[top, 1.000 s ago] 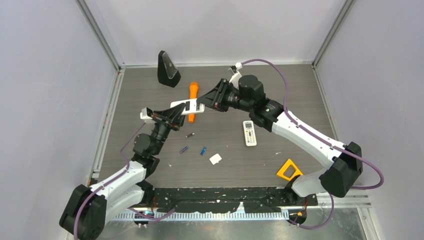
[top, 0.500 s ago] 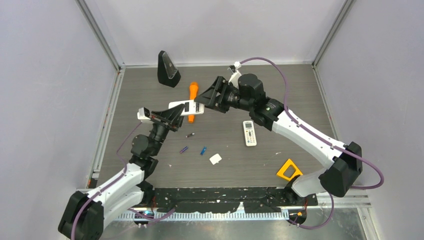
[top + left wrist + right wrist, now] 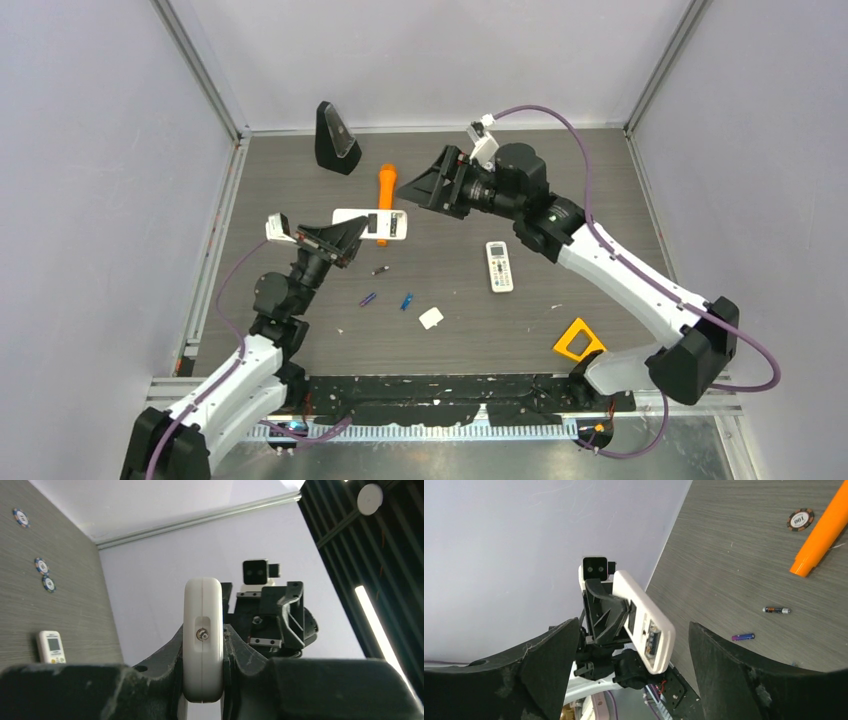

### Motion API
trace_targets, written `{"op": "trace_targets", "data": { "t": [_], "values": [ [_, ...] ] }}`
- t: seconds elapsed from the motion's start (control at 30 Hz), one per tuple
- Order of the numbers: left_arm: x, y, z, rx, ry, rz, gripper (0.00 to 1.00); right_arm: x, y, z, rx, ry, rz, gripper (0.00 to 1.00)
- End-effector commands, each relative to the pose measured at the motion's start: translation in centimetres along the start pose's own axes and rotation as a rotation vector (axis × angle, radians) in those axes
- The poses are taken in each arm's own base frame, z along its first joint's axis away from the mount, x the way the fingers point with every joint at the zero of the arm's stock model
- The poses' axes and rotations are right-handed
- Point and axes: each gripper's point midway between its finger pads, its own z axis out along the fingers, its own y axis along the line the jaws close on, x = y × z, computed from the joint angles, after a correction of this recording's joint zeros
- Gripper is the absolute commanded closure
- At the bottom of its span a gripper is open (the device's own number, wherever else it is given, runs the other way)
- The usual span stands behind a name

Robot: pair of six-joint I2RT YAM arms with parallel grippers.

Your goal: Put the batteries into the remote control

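On my left, the left gripper is clamped tight on the edges of the white remote control, holding it up off the table with its long body reaching toward the other arm. From the left wrist camera I see the remote end-on, pinched between both fingers, a small metal contact showing in its slot. The right wrist camera looks into the open back: the cover is off, and something small and coloured sits in the bay, but I cannot tell whether it is a seated cell.

Below the remote, three batteries lie loose on the table, apart from one another: the dark grey battery nearest it, then the purple battery and the blue battery. A small white piece, which I take for the battery cover, lies just beyond the blue one.

Further right, the right gripper hangs near the remote's free end with its jaws spread wide and nothing between them. A second remote lies flat under that arm.

My read: loading is at best partly done. Cells remain to be fetched and seated, and the cover refitted.
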Motion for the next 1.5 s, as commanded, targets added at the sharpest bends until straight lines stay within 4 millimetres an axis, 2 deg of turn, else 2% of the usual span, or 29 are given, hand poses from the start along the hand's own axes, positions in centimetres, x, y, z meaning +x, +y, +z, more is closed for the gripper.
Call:
{"op": "trace_targets", "data": {
  "t": [0.0,0.1,0.23,0.27,0.3,0.33,0.37,0.4,0.53,0.87,1.0,1.1,1.3,1.47],
  "values": [
    [1.0,-1.3,-0.4,0.088,0.099,0.14,1.0,-1.5,2.5,-2.9,-0.075,-0.073,-0.205,0.16],
    [2.1,-2.2,-0.4,0.155,0.214,0.232,1.0,-1.1,1.4,-3.7,-0.032,-0.062,-0.308,0.2],
    [3.9,-3.1,-0.5,0.223,0.363,0.303,1.0,0.0,1.4,-5.3,-0.062,0.001,-0.525,0.2],
    [4.6,-3.3,-0.7,0.239,0.414,0.314,1.0,0.7,0.4,-5.6,-0.039,0.047,-0.583,0.2],
    [5.1,-3.5,-0.9,0.253,0.459,0.322,1.0,1.0,0.8,-5.7,-0.059,0.084,-0.613,0.2],
    [5.6,-3.9,-1.0,0.271,0.502,0.331,1.0,2.1,-0.3,-6.0,-0.036,0.158,-0.656,0.2],
    [6.1,-4.0,-1.2,0.282,0.546,0.336,1.0,2.3,0.2,-6.0,-0.061,0.194,-0.678,0.2],
    [6.5,-4.1,-1.4,0.291,0.583,0.343,1.0,3.2,-0.6,-6.4,-0.049,0.26,-0.697,0.2],
    [7.4,-4.4,-1.9,0.314,0.674,0.367,1.0,4.8,-1.2,-7.0,-0.072,0.381,-0.722,0.22],
    [7.7,-4.3,-1.6,0.302,0.717,0.391,1.0,7.3,-0.3,-7.3,-0.181,0.469,-0.713,0.31],
    [7.6,-4.4,-1.4,0.3,0.718,0.39,1.0,7.9,-0.8,-6.7,-0.161,0.485,-0.724,0.34],
    [7.6,-4.4,-1.4,0.298,0.719,0.387,1.0,7.5,-1.0,-6.1,-0.117,0.46,-0.729,0.38],
    [7.7,-4.2,-1.5,0.295,0.724,0.385,1.0,6.3,-1.1,-5.2,-0.056,0.386,-0.711,0.54],
    [7.7,-4.2,-1.6,0.296,0.723,0.385,1.0,6.3,-1.9,-4.8,-0.023,0.381,-0.697,0.65]
  ]
}}
